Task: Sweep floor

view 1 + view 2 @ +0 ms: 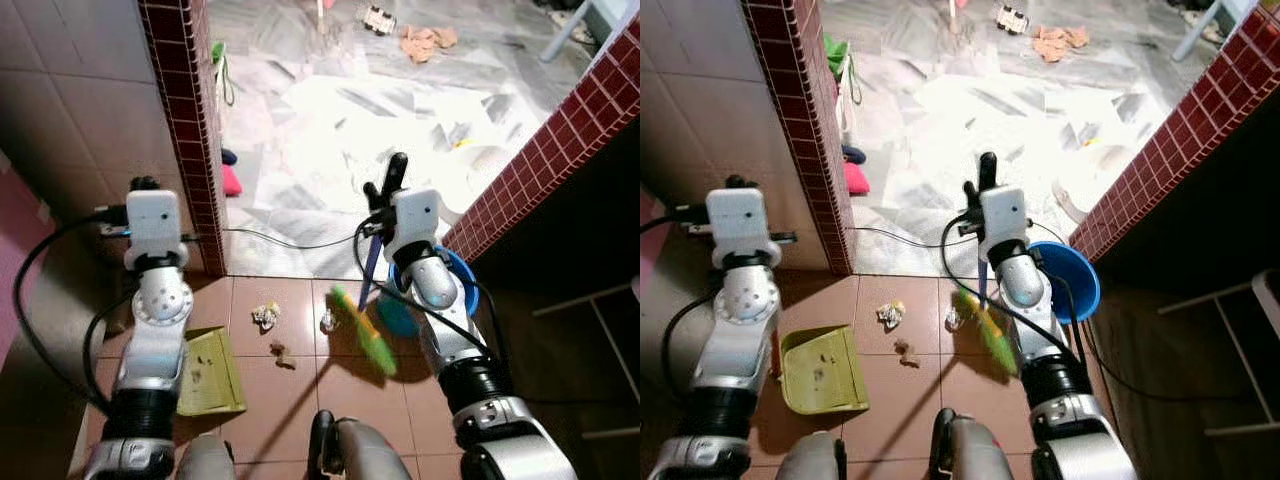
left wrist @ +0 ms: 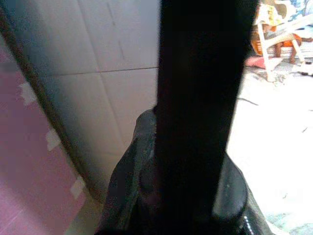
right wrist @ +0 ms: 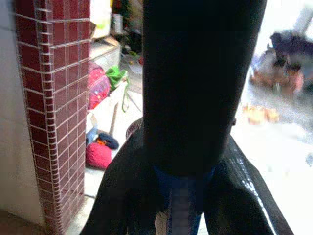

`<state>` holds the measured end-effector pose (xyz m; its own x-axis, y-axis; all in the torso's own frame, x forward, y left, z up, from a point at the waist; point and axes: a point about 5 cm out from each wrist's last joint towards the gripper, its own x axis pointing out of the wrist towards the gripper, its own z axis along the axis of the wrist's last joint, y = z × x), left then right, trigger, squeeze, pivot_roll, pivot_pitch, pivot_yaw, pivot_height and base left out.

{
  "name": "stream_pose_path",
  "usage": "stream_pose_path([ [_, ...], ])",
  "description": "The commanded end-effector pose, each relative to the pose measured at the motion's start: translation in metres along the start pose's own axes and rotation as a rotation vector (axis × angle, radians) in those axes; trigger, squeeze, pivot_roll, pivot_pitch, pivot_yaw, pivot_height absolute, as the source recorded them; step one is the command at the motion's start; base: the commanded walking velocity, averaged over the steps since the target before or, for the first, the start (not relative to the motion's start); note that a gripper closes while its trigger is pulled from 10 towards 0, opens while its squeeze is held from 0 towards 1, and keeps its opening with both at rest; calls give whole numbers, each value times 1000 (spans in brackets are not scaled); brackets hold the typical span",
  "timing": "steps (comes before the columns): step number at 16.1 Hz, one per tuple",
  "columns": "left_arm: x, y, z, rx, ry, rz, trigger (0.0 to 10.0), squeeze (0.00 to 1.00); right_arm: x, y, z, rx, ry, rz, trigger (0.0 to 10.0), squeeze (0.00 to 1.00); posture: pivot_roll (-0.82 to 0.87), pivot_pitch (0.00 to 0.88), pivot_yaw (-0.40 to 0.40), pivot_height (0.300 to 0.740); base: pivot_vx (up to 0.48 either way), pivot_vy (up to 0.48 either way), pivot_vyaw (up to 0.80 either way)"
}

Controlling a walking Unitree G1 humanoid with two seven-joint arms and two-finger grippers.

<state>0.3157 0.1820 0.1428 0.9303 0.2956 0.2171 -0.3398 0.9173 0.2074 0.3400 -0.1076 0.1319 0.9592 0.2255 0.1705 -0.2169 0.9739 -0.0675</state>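
Observation:
My right gripper (image 1: 388, 180) is raised in the doorway and shut on the blue handle (image 1: 372, 262) of a broom. In the right wrist view the same blue handle (image 3: 181, 205) sits between the black fingers. The broom's green brush (image 1: 366, 332) rests on the brown tiles, blurred. A crumpled paper scrap (image 1: 265, 316), a smaller scrap (image 1: 328, 320) and brown crumbs (image 1: 283, 352) lie just left of the brush. A green dustpan (image 1: 210, 372) with some dirt in it lies flat beside my left arm. My left gripper (image 1: 145, 184) is held up near the grey wall; it grips a black handle.
A red-tiled pillar (image 1: 190, 130) stands on the left of the opening and a red-tiled wall (image 1: 560, 140) on the right. A blue basin (image 1: 1072, 278) sits behind my right arm. A black cable (image 1: 290, 242) crosses the threshold. Pale marble floor lies beyond, with scattered litter (image 1: 425, 42).

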Motion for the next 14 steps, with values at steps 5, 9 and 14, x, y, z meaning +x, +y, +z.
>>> stream_pose_path([
  [5,-1,-29,-7,-100,26,-66,10000,0,0,-11,2,80,14,-35,10000,0,5,181,-116,740,0,0,0],
  [9,-3,-50,-11,-166,62,-104,10000,0,2,-5,2,138,37,-16,10000,0,0,165,-124,740,0,0,0],
  [14,-5,-67,-10,-219,70,-154,10000,0,5,5,-4,371,120,50,10000,0,-6,144,-130,740,0,0,0],
])
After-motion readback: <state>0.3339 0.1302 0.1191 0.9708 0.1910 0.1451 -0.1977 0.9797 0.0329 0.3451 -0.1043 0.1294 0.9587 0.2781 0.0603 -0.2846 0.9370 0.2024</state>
